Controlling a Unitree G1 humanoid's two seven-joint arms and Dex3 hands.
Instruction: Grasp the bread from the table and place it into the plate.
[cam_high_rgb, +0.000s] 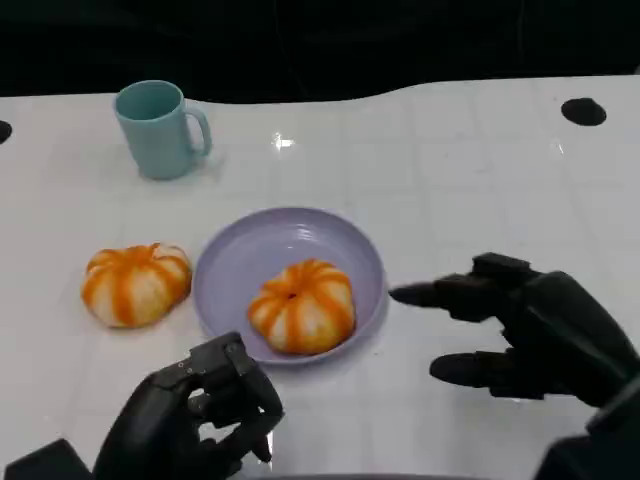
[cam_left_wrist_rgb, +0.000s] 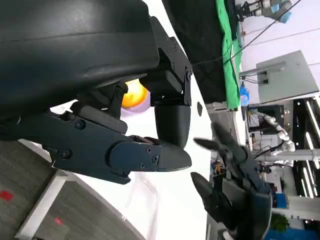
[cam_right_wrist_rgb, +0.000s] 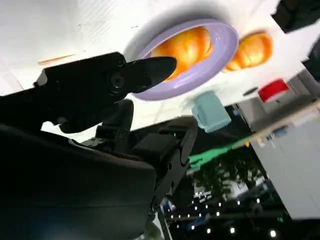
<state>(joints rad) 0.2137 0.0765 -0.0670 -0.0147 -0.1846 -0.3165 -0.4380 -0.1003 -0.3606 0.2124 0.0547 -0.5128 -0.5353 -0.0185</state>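
Bread (cam_high_rgb: 302, 305) plated, right robot hand (cam_high_rgb: 530, 330) spread

In the left wrist view, the black left hand (cam_left_wrist_rgb: 125, 125) covers most of the orange-and-white striped bread roll (cam_left_wrist_rgb: 134, 95) and the lilac round plate (cam_left_wrist_rgb: 142, 106) under it, leaving slivers. The right wrist view blurs the pale teal mug (cam_right_wrist_rgb: 210, 112); a red object (cam_right_wrist_rgb: 273, 90) beyond may be a box. The head view's lower edge cuts off both forearms.
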